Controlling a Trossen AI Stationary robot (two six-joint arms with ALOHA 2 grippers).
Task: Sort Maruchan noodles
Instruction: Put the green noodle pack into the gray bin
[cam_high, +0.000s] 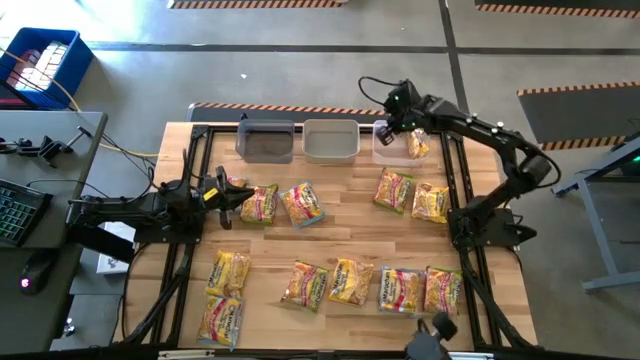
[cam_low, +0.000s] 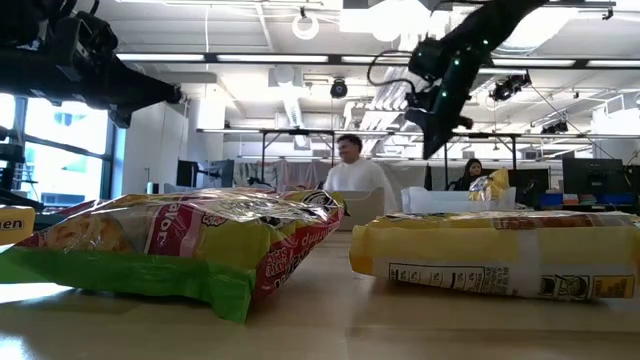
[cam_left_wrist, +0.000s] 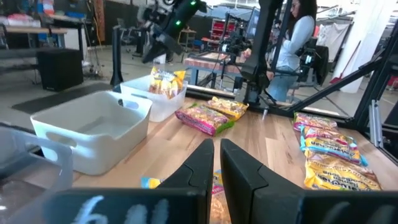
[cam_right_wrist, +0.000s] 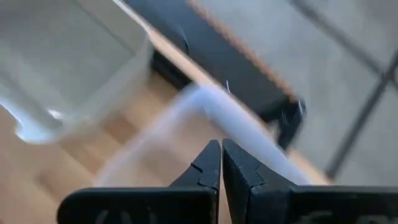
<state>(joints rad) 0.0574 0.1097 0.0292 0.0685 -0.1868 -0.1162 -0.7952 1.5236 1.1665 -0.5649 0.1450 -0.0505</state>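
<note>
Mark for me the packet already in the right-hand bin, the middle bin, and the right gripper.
Packet in the right-hand bin (cam_high: 417, 146), high view, on its yellow face.
Middle bin (cam_high: 331, 153), high view, on its near rim.
Right gripper (cam_right_wrist: 221, 147), right wrist view, between its closed fingertips.

bright, even light falls from ceiling strip lamps (cam_low: 250, 57) in the low view, with glare on the crinkled near packet (cam_low: 190, 245) and only soft shadows on the table (cam_high: 340, 232). the right wrist view is smeared with blur; its clear bin (cam_right_wrist: 186, 134) shows only as streaks.
</note>
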